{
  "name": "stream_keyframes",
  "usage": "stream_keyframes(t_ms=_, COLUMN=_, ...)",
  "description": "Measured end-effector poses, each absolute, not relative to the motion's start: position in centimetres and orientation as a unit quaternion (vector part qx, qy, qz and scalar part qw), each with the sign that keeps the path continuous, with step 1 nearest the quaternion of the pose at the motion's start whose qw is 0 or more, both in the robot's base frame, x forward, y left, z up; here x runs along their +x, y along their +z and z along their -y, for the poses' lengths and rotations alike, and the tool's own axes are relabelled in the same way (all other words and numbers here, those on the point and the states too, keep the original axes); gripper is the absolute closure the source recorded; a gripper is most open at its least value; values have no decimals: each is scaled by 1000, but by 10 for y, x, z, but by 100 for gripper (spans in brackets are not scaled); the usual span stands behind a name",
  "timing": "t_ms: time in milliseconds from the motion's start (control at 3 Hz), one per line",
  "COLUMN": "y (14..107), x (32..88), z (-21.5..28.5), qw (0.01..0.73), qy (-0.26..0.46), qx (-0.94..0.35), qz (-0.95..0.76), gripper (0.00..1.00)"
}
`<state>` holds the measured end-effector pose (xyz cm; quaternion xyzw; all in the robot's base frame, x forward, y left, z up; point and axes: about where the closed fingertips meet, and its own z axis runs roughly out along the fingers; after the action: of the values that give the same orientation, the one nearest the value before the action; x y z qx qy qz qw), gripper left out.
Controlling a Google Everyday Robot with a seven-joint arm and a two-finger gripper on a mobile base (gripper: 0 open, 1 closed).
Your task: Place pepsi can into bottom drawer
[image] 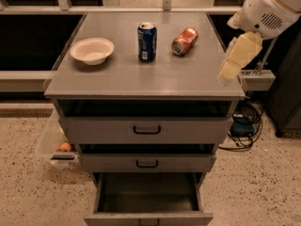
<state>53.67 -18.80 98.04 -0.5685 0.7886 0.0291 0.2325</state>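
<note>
Dark blue pepsi can (147, 42) stood upright on cabinet top (141, 76), bottom drawer (148, 194) pulled open, gripper (231, 62) seen above right edge, its state not discernible

A speckled beige terrazzo floor (256, 187) spread under the grey metal desk (141, 79). Behind it ran a pale horizontal rail (117, 8) above dark recesses. Black cables (244, 126) lay coiled at right beside a dark cabinet (288, 98); a clear plastic bin (48, 140) sat at left. The pale end effector (230, 65) hung over the desk's right edge.
</note>
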Motion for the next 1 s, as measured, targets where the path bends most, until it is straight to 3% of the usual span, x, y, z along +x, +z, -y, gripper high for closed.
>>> stream_keyframes(t_ms=667, y=979, x=630, z=120, qw=264, qy=69, qx=-571, qz=-775, gripper=0)
stream_keyframes(t_ms=1000, y=979, x=630, z=120, qw=264, qy=69, qx=-571, qz=-775, gripper=0)
